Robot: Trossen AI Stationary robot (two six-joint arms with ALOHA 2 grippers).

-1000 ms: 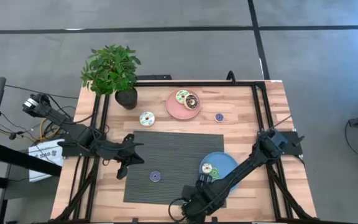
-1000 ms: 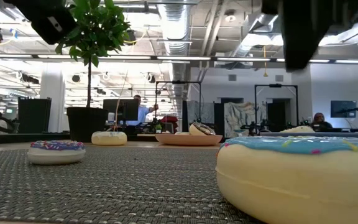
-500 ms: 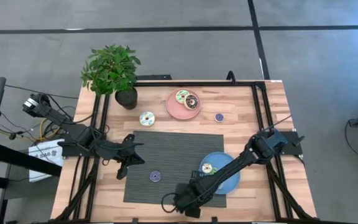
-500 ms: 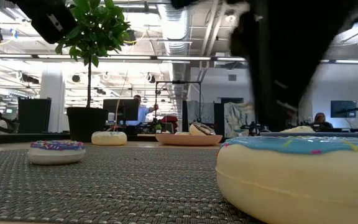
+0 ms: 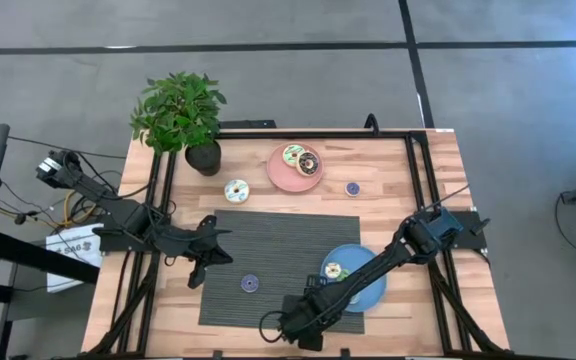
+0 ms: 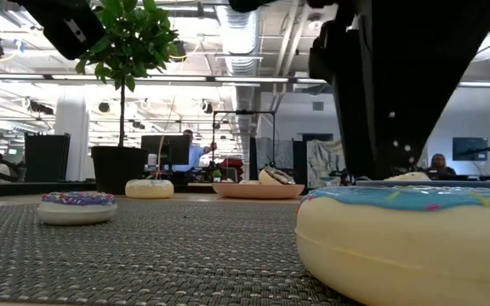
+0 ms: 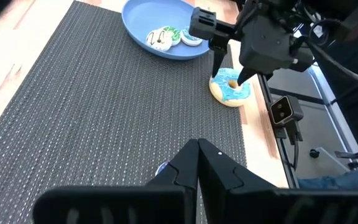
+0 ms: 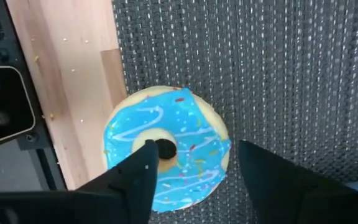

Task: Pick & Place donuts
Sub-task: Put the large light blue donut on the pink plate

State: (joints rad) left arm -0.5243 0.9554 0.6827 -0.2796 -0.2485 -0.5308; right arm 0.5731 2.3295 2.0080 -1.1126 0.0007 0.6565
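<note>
A cyan-iced donut (image 8: 179,134) lies flat on the dark mat (image 5: 268,240) near its front edge, and shows in the low view (image 6: 415,238) and the left wrist view (image 7: 230,90). My right gripper (image 8: 196,146) is open right over it and hides it in the high view (image 5: 290,328). One finger stands over the hole, the other off the donut's rim. My left gripper (image 7: 197,149) is shut and empty over the mat's left part (image 5: 208,255). A purple donut (image 5: 250,284) lies on the mat. The blue plate (image 5: 363,290) holds a green-and-white donut (image 5: 333,271). My right gripper comes at the cyan donut from above, fingers (image 7: 217,62) pointing down. Whether a fingertip touches the icing by the hole (image 8: 166,140) I cannot tell. The donut lies flat on the mat.
A pink plate (image 5: 280,175) with two donuts (image 5: 294,154) stands at the back. A cyan-and-white donut (image 5: 236,190) and a small purple one (image 5: 352,188) lie on the wood. A potted plant (image 5: 183,115) stands at the far left corner.
My right gripper has come down toward the cyan donut. The donut has not moved.
</note>
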